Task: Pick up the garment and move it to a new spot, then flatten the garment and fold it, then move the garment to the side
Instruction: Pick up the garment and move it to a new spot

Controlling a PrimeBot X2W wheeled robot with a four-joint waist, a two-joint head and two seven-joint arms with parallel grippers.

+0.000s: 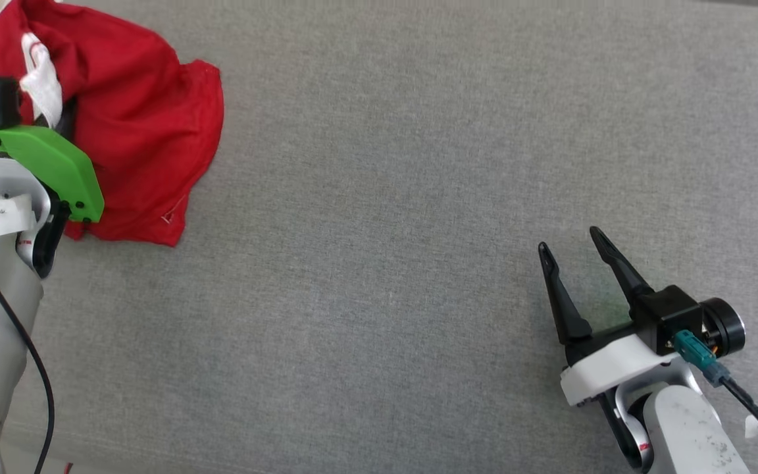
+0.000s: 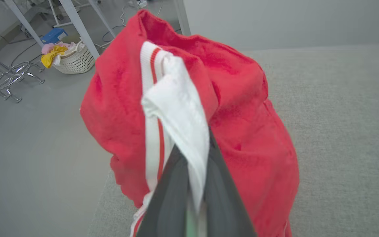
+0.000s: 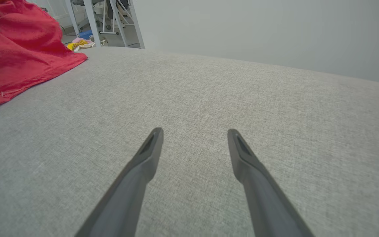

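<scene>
Red garment bunches pinched in the left tool; right tool gapes over grey cloth, laundry basket beyond.

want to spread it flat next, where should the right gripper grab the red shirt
Take the loose hem corner of the garment, the part lying flat on the grey surface nearest the open right gripper. Come in low from the robot's right: that edge faces it unobstructed, and the left gripper is shut on the white trim at the bunched opposite end.
</scene>
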